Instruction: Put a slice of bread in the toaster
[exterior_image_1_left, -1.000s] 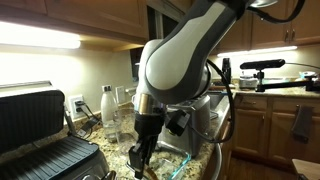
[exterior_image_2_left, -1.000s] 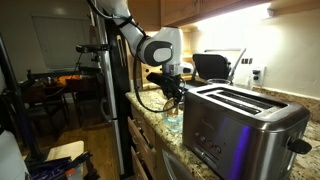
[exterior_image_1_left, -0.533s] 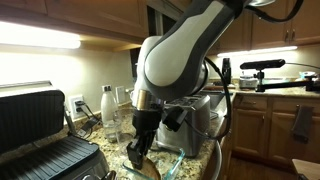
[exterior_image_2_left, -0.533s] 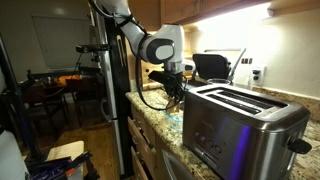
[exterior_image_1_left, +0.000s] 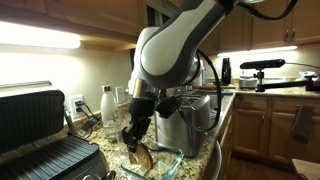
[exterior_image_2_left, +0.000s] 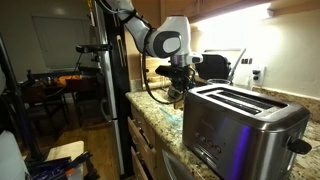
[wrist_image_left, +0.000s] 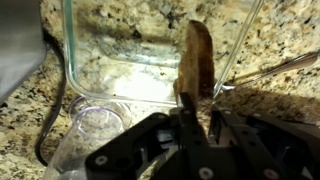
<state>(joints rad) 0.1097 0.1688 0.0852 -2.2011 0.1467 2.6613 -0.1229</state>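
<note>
Jaws clenched on the slice of bread (wrist_image_left: 197, 58) — held on edge over a glass dish (wrist_image_left: 120, 62), toaster (exterior_image_2_left: 245, 125) close by.

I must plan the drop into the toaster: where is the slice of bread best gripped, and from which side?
Probably best: pinch one end across its two flat faces, coming from above. The slice of bread is thin; the gripper holds it so, on edge by the glass dish, free end down for a slot of the toaster.
</note>
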